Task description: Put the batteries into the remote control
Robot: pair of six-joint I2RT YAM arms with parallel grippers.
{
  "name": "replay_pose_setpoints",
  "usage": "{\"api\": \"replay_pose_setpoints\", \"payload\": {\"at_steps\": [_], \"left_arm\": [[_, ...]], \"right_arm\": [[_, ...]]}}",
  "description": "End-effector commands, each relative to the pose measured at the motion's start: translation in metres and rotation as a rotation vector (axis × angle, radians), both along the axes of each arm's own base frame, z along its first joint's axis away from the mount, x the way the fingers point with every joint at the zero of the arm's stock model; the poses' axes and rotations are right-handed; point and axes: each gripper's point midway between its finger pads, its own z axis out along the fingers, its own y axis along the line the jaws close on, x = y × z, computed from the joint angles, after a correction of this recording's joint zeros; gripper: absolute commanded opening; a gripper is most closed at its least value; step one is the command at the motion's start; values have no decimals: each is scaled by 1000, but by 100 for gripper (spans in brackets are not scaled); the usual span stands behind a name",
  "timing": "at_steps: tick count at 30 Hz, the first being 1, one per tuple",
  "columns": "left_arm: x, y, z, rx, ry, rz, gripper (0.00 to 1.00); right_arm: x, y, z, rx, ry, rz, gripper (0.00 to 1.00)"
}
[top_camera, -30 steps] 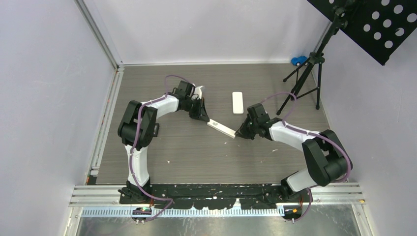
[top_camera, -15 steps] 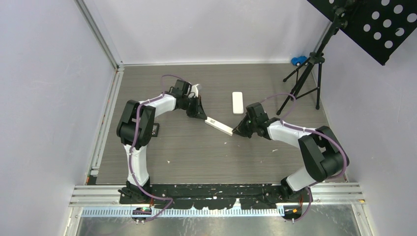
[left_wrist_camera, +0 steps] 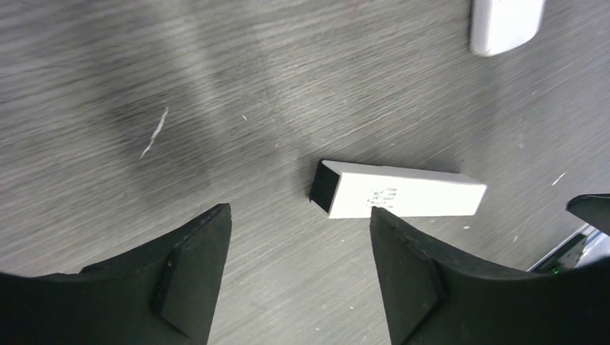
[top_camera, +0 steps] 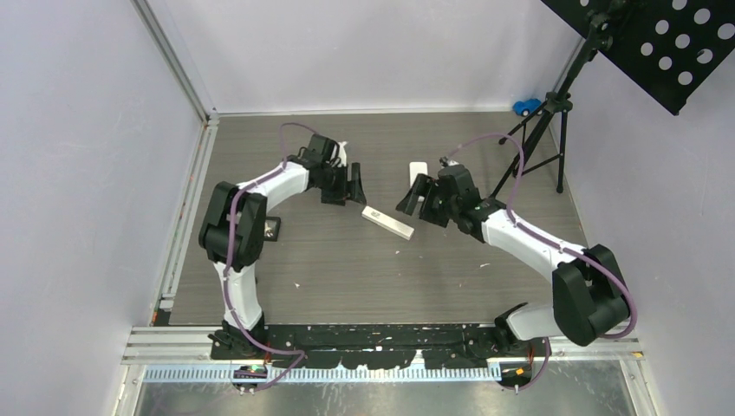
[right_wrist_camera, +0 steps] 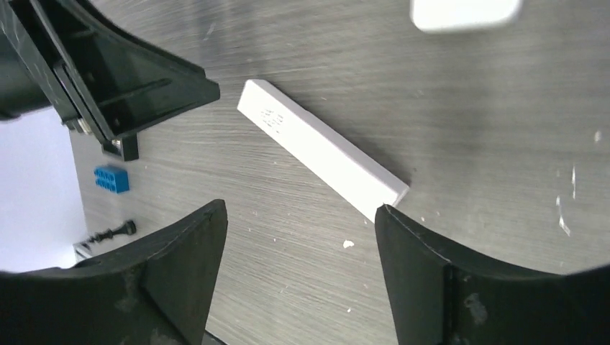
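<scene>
- The grey wood-grain tabletop (top_camera: 347,269) carries everything, and small white flecks (left_wrist_camera: 154,133) are scattered over it.
- A slim white remote (top_camera: 387,223) lies flat near the middle, set diagonally. One end is dark and hollow, and there is small print on its top face.
- A shorter white remote (top_camera: 419,170) with rounded corners lies just beyond it, not touching it.
- A blue brick (right_wrist_camera: 111,179) and a small black knob (right_wrist_camera: 111,233) lie near each other, apart.
- A small flat black object (top_camera: 274,228) lies toward the left side.
- A black tripod stand (top_camera: 529,147) stands at the far right, with a blue toy (top_camera: 524,107) in the corner behind it.
</scene>
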Motion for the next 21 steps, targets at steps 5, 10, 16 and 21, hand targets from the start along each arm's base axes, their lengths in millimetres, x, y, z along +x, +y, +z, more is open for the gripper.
{"api": "replay_pose_setpoints", "payload": {"at_steps": [5,10,16,21], "left_arm": [[12,34,81,46,-242,166,92],[-9,62,97,99,-237,261,98],[-34,81,117,148,-179,330,100],[-49,94,139,189,-186,331,100]], "right_arm": [[14,29,3,-144,-163,360,83],[8,47,-15,-331,-202,552,83],[19,44,-41,-566,-203,601,83],[27,45,-57,-647,-183,598,72]]}}
